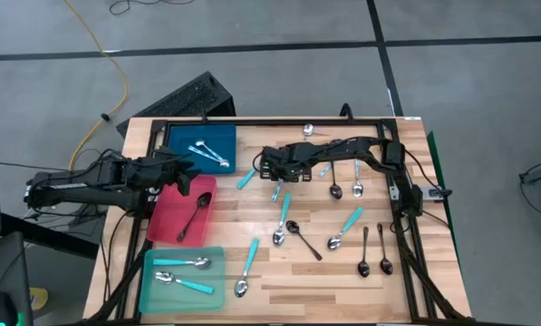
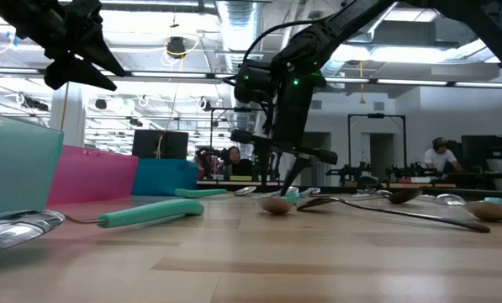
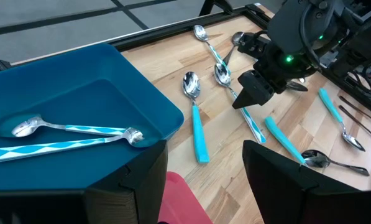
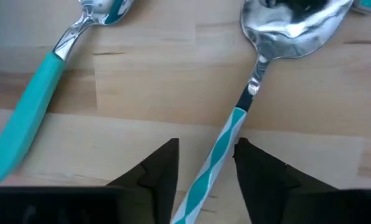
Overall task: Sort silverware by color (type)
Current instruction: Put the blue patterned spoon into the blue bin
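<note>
Turquoise-and-white striped spoon handle [image 4: 217,163] lies flat on the wooden table [image 4: 141,93] between my right gripper [image 4: 205,163]'s open fingers. Closing off-centre could skid the slick handle aside. My left gripper [image 3: 201,180] hovers open by the blue tray [image 3: 79,93].

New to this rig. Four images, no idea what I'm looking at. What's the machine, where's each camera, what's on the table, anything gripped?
It is a two-armed robot at a wooden table, sorting spoons by kind. One camera looks straight down, one sits at table height, and one rides on each wrist.

Three flat trays lie on the left of the table: a blue tray with two striped-handled spoons, a red tray with one black spoon, a teal tray with two spoons. More spoons lie loose on the wood.

The right gripper is down at the table, fingers open on either side of a striped-handled spoon, not yet closed. The left gripper is open and empty above the blue and red trays.
</note>
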### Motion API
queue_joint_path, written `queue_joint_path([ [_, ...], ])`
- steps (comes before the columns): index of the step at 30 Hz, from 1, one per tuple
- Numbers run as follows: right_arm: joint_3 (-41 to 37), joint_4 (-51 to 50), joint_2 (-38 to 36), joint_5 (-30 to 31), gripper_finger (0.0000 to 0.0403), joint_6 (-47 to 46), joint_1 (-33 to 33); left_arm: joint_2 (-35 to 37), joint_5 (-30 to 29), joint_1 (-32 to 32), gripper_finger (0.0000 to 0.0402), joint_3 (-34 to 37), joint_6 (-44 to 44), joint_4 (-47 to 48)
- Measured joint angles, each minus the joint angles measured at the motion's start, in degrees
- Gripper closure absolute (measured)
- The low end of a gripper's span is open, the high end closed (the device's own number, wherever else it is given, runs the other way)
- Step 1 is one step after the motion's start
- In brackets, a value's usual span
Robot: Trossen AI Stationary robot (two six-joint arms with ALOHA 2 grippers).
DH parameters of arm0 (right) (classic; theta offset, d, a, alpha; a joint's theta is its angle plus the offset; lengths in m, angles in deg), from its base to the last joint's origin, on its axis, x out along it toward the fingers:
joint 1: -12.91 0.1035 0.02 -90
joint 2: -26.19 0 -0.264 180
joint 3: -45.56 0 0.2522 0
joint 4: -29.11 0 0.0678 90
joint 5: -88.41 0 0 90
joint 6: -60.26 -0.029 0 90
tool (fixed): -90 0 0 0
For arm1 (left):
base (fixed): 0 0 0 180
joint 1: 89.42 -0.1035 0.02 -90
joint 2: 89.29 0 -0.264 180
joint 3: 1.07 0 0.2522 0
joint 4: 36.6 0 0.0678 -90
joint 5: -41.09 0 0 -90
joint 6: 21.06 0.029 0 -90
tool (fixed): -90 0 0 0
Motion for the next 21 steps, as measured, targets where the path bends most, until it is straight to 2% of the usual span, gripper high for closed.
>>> queue_joint_path([
  [11, 0.00, -0.06, 0.00, 0.94, 0.0318, 0.16, 0.00, 0.00, -0.02, 0.00, 0.0207, 0.00, 0.00, 0.78],
  [21, 0.09, -0.77, 0.00, 0.82, 0.0339, 1.33, 0.12, 0.00, 0.26, 0.00, 0.0207, 0.00, 0.00, 0.79],
])
